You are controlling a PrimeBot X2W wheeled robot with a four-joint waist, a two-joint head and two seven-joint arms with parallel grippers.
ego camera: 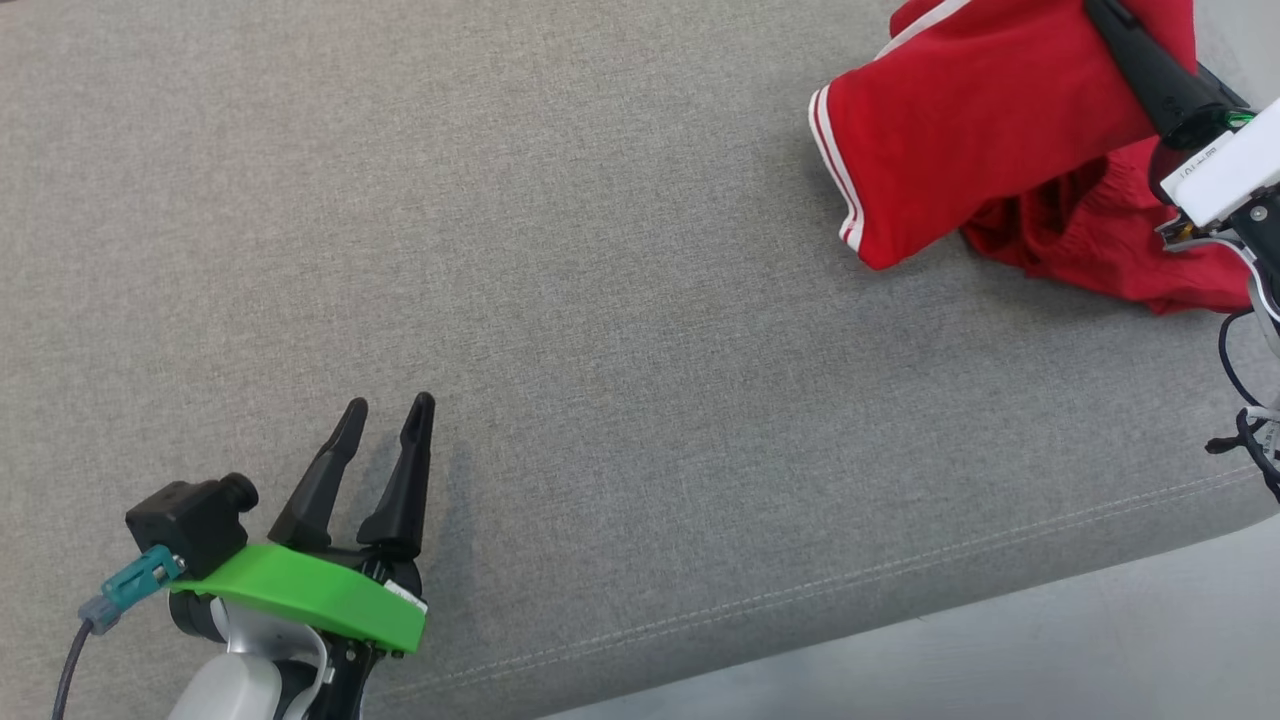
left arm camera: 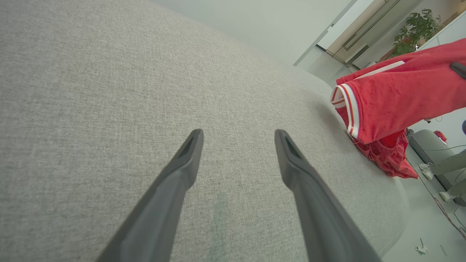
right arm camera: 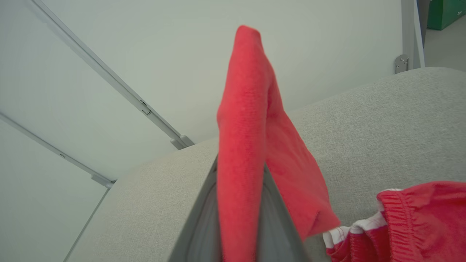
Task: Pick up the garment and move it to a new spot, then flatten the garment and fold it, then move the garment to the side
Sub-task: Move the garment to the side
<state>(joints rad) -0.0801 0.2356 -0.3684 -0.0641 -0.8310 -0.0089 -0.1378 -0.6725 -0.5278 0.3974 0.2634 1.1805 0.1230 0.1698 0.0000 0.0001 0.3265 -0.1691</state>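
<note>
Office-like test room with lounge seating.
Big grey fabric cushion (ego camera: 600,300), white partition wall (right arm camera: 164,43) with metal rail (right arm camera: 109,75), potted plant (left arm camera: 415,31), loose cables (left arm camera: 445,214) on pale floor (left arm camera: 418,225), a person's legs (left arm camera: 447,165).

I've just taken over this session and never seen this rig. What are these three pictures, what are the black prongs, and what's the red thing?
This is a two-armed robot. One picture looks down from its head camera. The other two come from a camera on each wrist, looking along that arm's two dark fingers. The left end effector is open and holds nothing, over the grey upholstered surface. The right end effector is shut on a red garment with white stripes: part hangs lifted from the fingers, part lies bunched on the surface. The right wrist view shows the cloth pinched between the fingers.
</note>
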